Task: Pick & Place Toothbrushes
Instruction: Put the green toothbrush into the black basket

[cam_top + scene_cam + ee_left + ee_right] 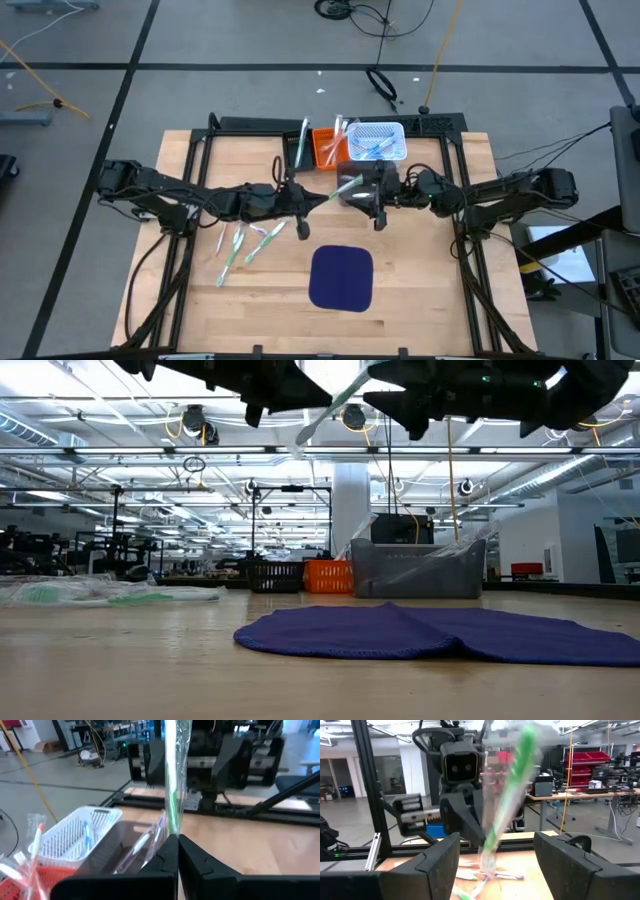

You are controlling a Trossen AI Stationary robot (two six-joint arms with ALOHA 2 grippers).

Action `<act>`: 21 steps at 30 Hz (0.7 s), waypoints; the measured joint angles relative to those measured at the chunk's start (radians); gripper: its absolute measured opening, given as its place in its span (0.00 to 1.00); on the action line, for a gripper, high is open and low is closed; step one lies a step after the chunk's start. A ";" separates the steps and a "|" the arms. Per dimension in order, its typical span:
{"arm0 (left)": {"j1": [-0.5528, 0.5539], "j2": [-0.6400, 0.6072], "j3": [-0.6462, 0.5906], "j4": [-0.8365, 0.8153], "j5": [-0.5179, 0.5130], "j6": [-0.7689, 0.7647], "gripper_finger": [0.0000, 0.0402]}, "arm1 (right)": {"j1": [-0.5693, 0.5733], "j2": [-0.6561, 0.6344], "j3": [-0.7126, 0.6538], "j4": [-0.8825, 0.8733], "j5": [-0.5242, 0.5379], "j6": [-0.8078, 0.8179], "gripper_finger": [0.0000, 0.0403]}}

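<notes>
Above the middle of the table, the left gripper (303,207) was clamped on one end of a light green toothbrush (345,187) in a clear wrapper, holding it up off the wood. From those closed fingers (167,862) the brush slanted away toward the right gripper (378,200), whose two fingers (437,862) stood spread wide with the wrapped brush (507,795) between them, touching neither as far as could be seen. Both pincers hung high, nearly facing each other (the low view showed them only as dark shapes at the ceiling line).

Below and behind the left gripper, toward that arm's base, several more wrapped toothbrushes (245,243) lay loose on the table (430,300). Beyond the right gripper, at the table's far edge, stood a white mesh basket (378,140) with a few brushes in it, an orange bin (328,148) just beside it, and a dark bin further along. A dark blue mat (341,278) lay flat on the near side of both grippers.
</notes>
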 joint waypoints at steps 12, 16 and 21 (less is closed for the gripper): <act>0.005 0.032 0.000 0.030 0.015 0.011 0.00 | -0.003 0.051 0.051 0.038 -0.027 0.000 0.09; 0.005 0.031 0.000 0.030 -0.008 0.014 0.00 | -0.005 0.050 0.051 0.034 -0.020 -0.021 0.05; 0.006 0.031 0.000 -0.017 -0.147 0.044 0.05 | -0.039 0.021 0.063 -0.083 -0.021 -0.023 0.05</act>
